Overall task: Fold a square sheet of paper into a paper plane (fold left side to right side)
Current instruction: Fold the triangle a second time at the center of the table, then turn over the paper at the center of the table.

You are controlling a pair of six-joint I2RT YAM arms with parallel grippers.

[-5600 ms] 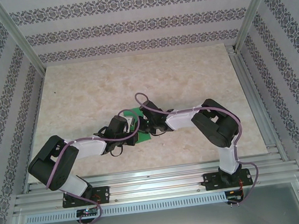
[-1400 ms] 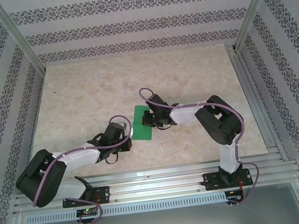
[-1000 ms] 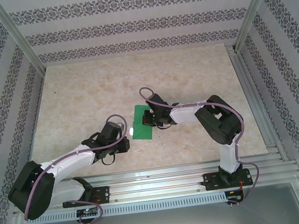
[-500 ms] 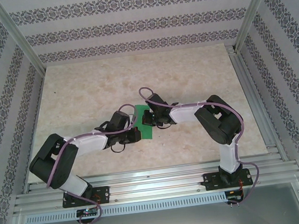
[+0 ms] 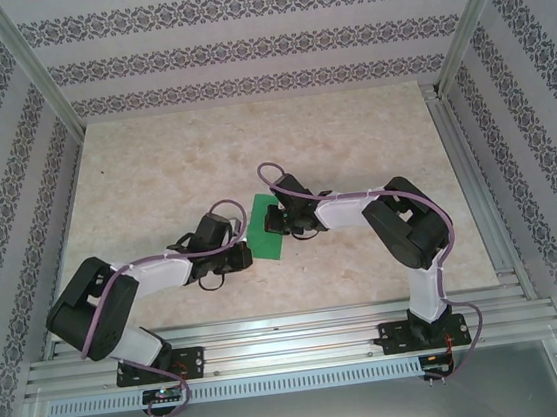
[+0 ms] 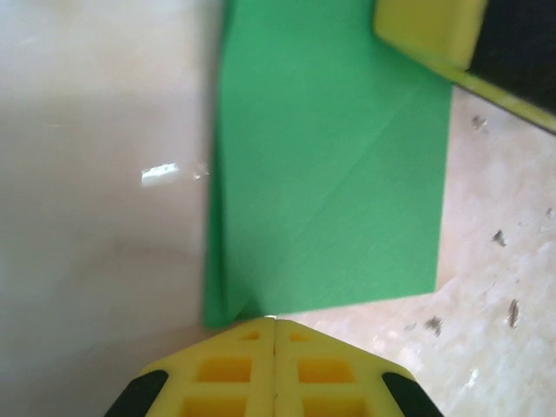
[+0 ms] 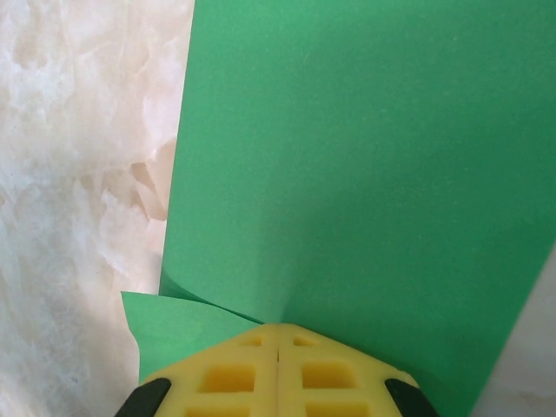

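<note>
The square sheet of paper [image 5: 262, 232] lies on the table folded into a narrow green rectangle, not a paper plane. In the left wrist view the paper [image 6: 330, 174] shows a diagonal crease. My left gripper [image 5: 248, 255] is shut, and its tip [image 6: 274, 320] touches the sheet's near left corner. My right gripper [image 5: 276, 221] is shut too. It presses down on the paper [image 7: 347, 156] at its tip [image 7: 278, 327], where the top layer puckers and a lower layer [image 7: 165, 326] peeks out on the left. One right finger [image 6: 426, 26] shows in the left wrist view.
The beige marble tabletop [image 5: 154, 172] spreads round the paper. Patterned walls and metal posts [image 5: 31, 71] close it in. An aluminium rail [image 5: 294, 343] carrying the arm bases runs along the near edge. A small white shiny spot [image 6: 159, 175] lies left of the sheet.
My left arm swung out left of the paper, then came back to its near left corner. The right gripper has stayed pressed on the sheet.
</note>
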